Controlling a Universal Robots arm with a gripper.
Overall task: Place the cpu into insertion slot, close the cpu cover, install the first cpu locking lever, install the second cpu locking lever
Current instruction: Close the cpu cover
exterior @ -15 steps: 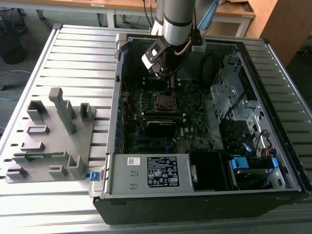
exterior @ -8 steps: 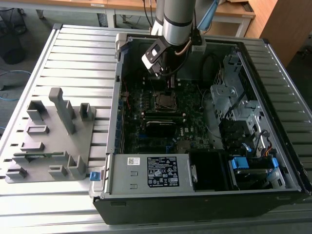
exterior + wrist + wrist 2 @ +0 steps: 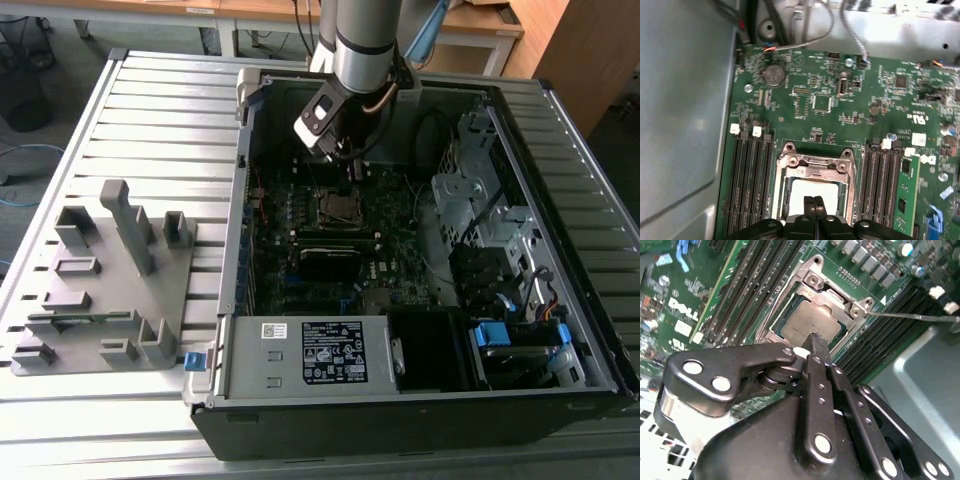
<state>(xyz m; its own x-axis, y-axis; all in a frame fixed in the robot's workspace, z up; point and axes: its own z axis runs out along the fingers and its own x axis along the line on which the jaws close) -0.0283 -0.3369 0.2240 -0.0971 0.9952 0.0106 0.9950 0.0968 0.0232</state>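
The cpu (image 3: 807, 322) (image 3: 802, 189) lies flat in the insertion slot (image 3: 340, 207) on the green board, its silver top showing through the cut-out of the cpu cover (image 3: 832, 294) (image 3: 815, 167). The cover lies down around it. A thin metal locking lever (image 3: 915, 316) sticks out sideways from one corner of the socket. My gripper (image 3: 816, 341) (image 3: 813, 201) (image 3: 351, 170) is shut with nothing between its fingers. Its joined tips sit right at the edge of the cpu and cover; I cannot tell whether they touch.
Long black memory slots (image 3: 747, 185) flank the socket on both sides. In the exterior view the open case holds a labelled power supply (image 3: 320, 352) in front and a drive cage (image 3: 480, 215) on the right. A grey fixture tray (image 3: 100, 290) lies left of the case.
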